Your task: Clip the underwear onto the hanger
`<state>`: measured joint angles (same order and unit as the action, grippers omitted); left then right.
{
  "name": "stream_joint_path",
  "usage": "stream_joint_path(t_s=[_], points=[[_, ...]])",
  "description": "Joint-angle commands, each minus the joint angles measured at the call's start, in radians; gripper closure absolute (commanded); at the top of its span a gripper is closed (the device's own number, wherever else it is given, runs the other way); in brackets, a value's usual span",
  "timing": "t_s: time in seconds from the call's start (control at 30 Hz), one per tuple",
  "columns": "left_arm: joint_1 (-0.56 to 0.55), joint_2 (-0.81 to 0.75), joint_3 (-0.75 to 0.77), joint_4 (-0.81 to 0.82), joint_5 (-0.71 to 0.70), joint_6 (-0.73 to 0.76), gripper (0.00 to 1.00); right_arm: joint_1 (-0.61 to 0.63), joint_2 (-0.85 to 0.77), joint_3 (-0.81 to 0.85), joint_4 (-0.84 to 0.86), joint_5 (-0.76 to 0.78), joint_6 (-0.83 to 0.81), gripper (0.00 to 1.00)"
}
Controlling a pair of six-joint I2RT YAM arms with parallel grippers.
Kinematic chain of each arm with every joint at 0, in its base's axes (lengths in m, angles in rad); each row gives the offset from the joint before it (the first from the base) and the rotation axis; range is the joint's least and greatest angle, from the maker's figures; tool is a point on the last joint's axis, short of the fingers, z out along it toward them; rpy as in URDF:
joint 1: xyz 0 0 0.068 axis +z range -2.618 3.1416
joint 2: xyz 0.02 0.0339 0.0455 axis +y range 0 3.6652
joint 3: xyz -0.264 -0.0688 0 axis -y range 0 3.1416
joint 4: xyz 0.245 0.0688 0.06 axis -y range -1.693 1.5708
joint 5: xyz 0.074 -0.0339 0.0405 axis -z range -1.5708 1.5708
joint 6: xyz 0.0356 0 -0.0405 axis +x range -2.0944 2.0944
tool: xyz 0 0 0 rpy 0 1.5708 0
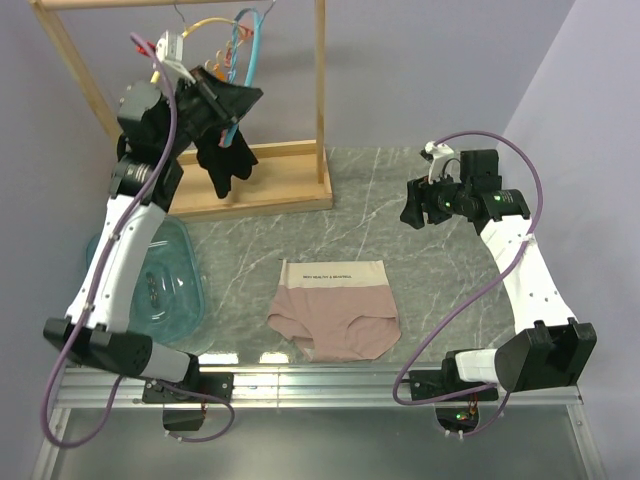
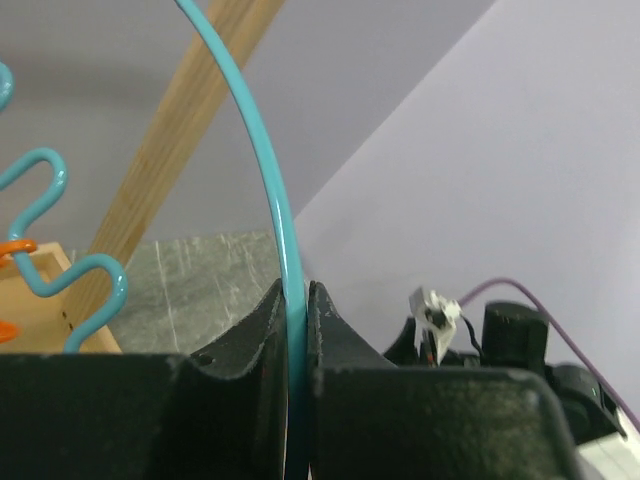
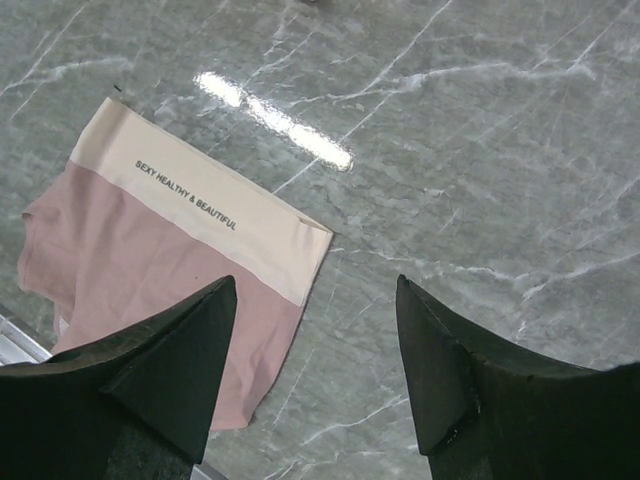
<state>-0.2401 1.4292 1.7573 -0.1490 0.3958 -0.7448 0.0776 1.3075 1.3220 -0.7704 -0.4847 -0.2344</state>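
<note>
Left hand (image 2: 297, 300) is clamped shut on the hanger (image 2: 262, 150): lift its hook clear gently, keeping it level. Right hand (image 3: 315, 290), wide open and empty, hovers near the underwear (image 1: 334, 315).

text: "SEXY HEALTHY & BEAUTIFUL" | on: cream waistband (image 3: 215, 215) of the pink-beige underwear (image 3: 150, 280) | print: small dark capitals, one line running lengthwise along the band | top view: same line too small to read
</note>
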Motion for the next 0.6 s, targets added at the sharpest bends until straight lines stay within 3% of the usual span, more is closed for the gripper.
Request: stream_joint_path(t_s=[0.0, 0.23, 0.43, 0.57], points=[[-0.001, -0.101, -0.088, 0.062, 0.104, 0.047, 1.0, -0.007, -0.017, 0.048, 0.025, -0.023, -0.025, 0.28], [0.001, -0.217, -0.249, 0.078, 0.391, 0.03, 1.0, -0.007, -0.045, 0.066, 0.13, -0.095, -0.04, 0.28], [-0.001, -0.288, -0.418, 0.18, 0.641, -0.067, 1.0, 0.017, -0.141, -0.033, 0.443, -0.176, -0.023, 0.28], [-0.024, -0.294, -0.49, 0.257, 0.785, -0.116, 1.0, 0.071, -0.178, -0.096, 0.617, -0.227, -0.112, 0.28]])
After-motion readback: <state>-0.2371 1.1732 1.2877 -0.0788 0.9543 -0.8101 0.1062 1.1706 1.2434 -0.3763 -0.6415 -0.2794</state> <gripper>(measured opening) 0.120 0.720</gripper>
